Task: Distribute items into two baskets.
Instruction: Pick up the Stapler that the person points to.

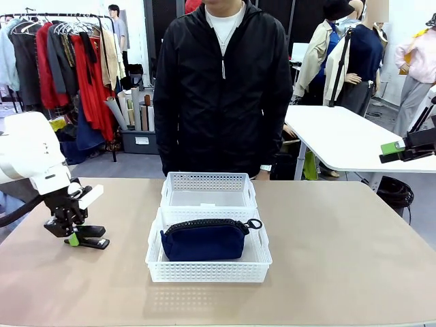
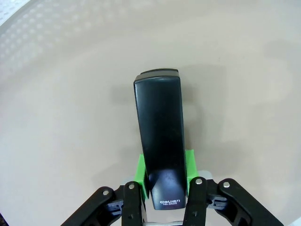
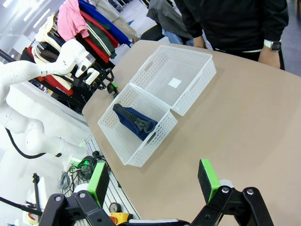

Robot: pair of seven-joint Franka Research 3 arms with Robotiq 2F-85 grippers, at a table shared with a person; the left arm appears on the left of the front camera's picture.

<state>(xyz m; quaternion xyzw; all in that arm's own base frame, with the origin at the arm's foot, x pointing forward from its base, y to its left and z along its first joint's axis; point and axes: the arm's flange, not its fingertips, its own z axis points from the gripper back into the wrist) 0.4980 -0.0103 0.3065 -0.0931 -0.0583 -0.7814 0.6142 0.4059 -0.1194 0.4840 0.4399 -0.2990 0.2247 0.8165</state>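
Beige table (image 1: 340, 259) bears baskets (image 1: 208, 271); clothes rack (image 1: 68, 61) behind.

Two white baskets (image 1: 210, 180) (image 1: 208, 272), one navy pouch (image 1: 204, 242), one black stapler (image 1: 96, 243).

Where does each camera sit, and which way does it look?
Front view: fixed between the arms, facing the person across the table; left gripper at left.
Left wrist view: on the left wrist, looking down at the stapler between its fingers.
Right wrist view: beyond the table's edge, looking at the front basket and rear basket; right gripper open below.
Shared: front and right wrist views show the pouch.
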